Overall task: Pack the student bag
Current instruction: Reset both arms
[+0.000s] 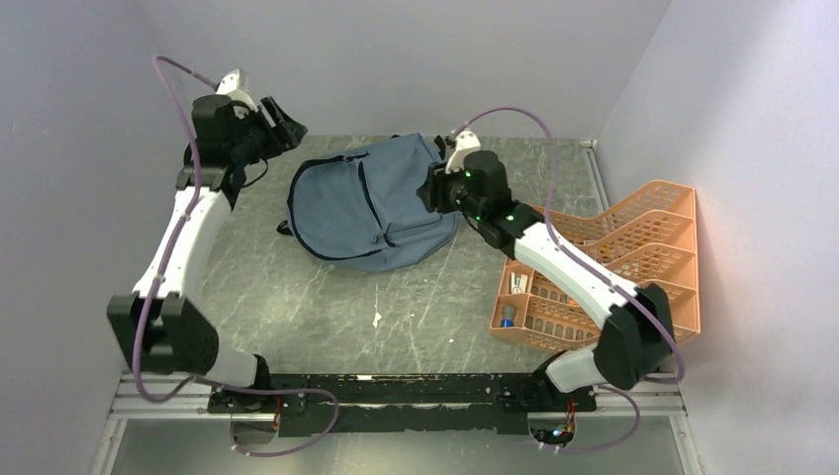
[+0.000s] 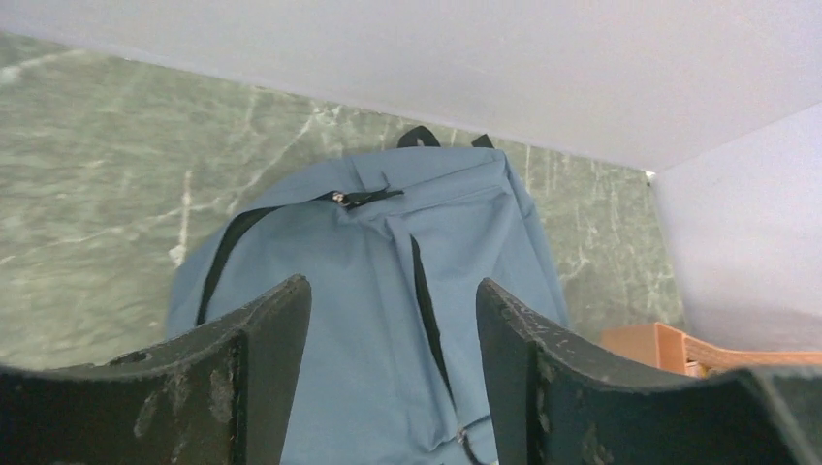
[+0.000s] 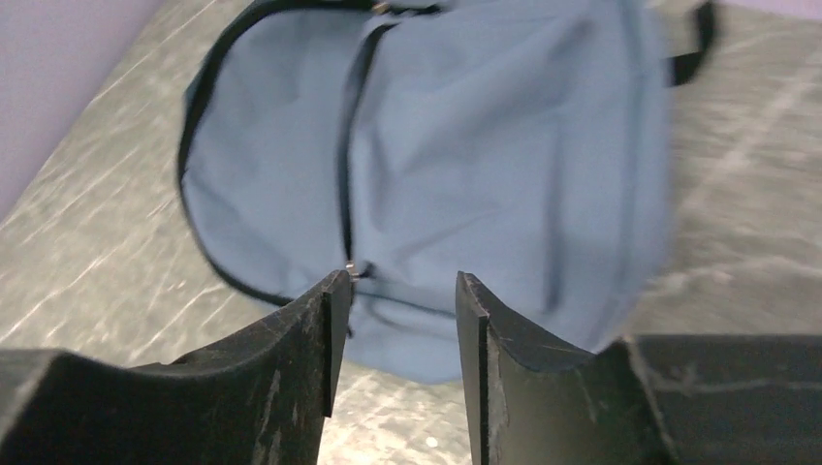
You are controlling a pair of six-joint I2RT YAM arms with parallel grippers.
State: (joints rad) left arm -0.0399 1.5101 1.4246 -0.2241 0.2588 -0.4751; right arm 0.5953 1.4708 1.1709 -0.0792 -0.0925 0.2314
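Well, from the top camera the student bag (image 1: 371, 208) lies flat on the green marbled bench (image 1: 317, 307), toward the far wall and roughly midway between my two arms. My left gripper (image 1: 285, 127) hangs raised at the far left, apart from the bag's left edge. My right gripper (image 1: 433, 188) sits at the bag's right edge; from up here I cannot tell whether it touches the fabric. An orange mesh tray (image 1: 643, 247) stands on the right side of the bench, beside my right arm, with a few items in its near-left compartments that are too small to name.

Through my left wrist camera, the left gripper (image 2: 390, 291) has its jaws well apart with nothing between them. The bag (image 2: 456, 223) shows beyond the gap, lying on the bench (image 2: 97, 174), and a corner of the tray (image 2: 669, 344) peeks in at the right.

Through my right wrist camera, the right gripper (image 3: 399, 286) has its jaws parted and holds nothing. The bag (image 3: 485, 145) fills most of the view beyond them. A zip pull (image 3: 355, 269) lies just off the tip of one finger, and a black strap (image 3: 693, 48) pokes out at the far corner. The bag's right side is blurred.
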